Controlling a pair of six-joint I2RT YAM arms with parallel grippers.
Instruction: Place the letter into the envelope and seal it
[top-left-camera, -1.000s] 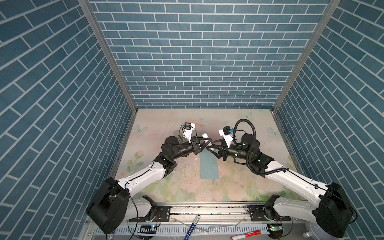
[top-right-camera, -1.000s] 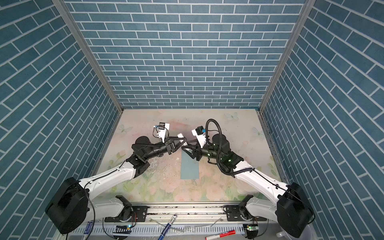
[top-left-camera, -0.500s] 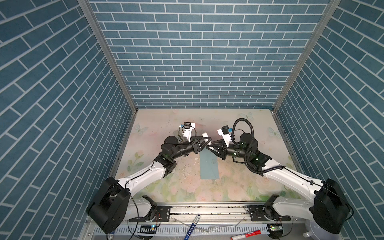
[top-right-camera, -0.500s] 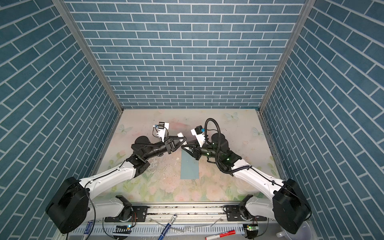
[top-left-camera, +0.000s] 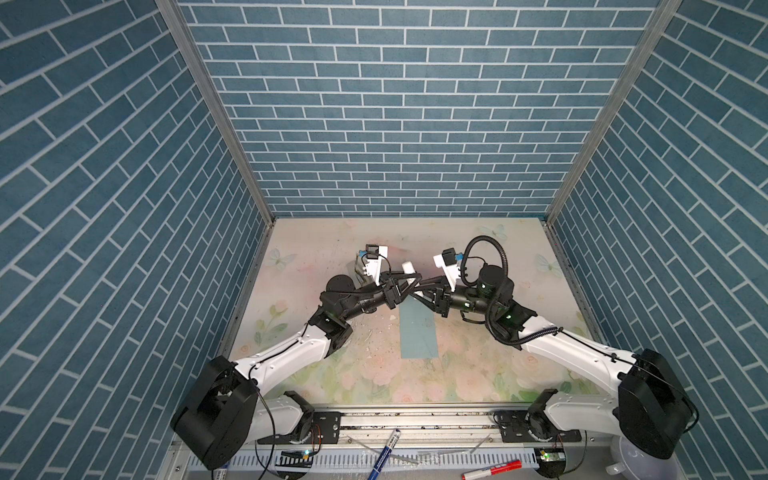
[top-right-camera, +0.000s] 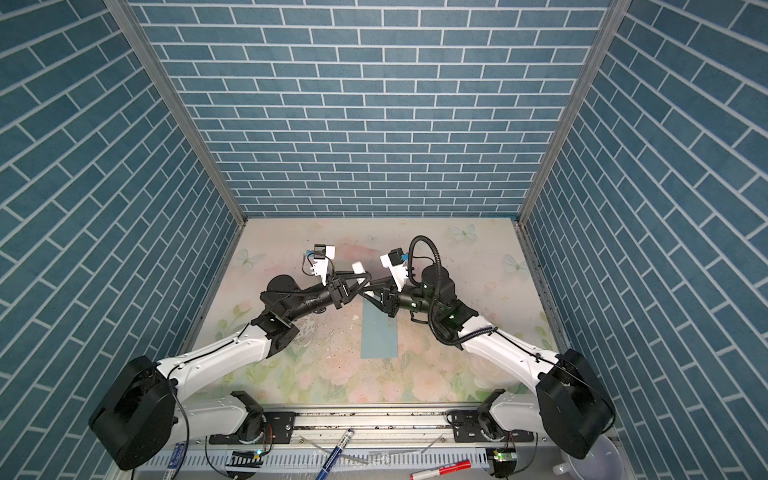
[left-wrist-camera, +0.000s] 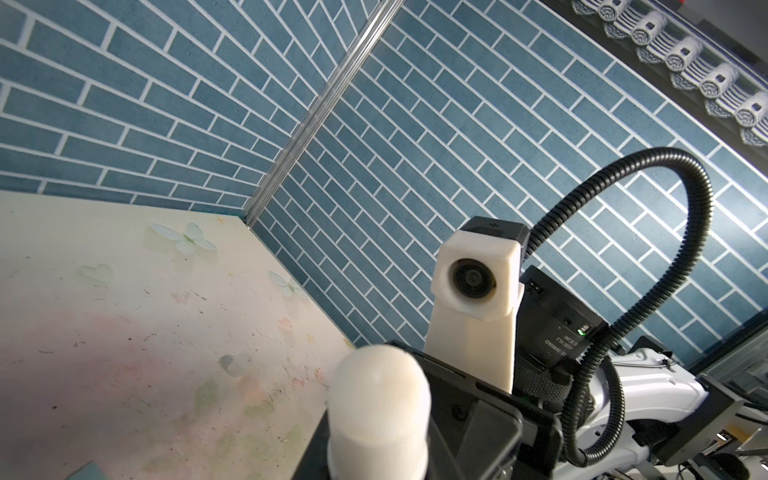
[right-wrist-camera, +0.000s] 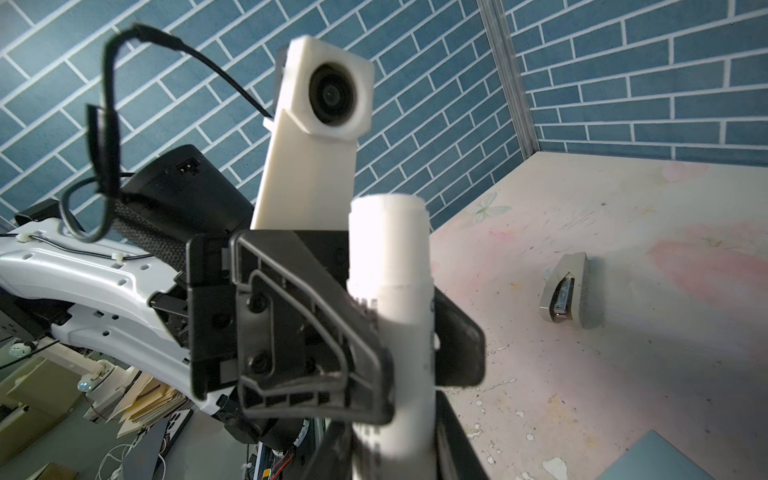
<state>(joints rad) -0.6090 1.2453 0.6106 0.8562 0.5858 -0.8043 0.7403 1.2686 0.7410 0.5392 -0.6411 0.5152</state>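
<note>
A white glue stick (top-left-camera: 409, 269) (top-right-camera: 359, 268) is held up over the middle of the table, where my two grippers meet. My left gripper (top-left-camera: 406, 286) (top-right-camera: 355, 287) is shut on it; its black fingers (right-wrist-camera: 316, 332) clamp the tube (right-wrist-camera: 390, 332) in the right wrist view. My right gripper (top-left-camera: 420, 287) (top-right-camera: 369, 291) (right-wrist-camera: 395, 457) is shut on the same stick from the other side. In the left wrist view the stick's rounded end (left-wrist-camera: 378, 407) fills the foreground. The teal envelope (top-left-camera: 419, 330) (top-right-camera: 379, 332) lies flat just below the grippers, towards the front. The letter does not show in any view.
A small silver metal object (right-wrist-camera: 565, 295) lies on the floral table (top-left-camera: 478, 374) behind the grippers. A blue pen (top-left-camera: 382, 453) and a red marker (top-left-camera: 492, 469) lie on the front rail. Teal brick walls (top-left-camera: 395, 124) close in three sides.
My right gripper has moved in towards the left one and closed on the white stick. The left gripper kept its hold and hardly moved.
</note>
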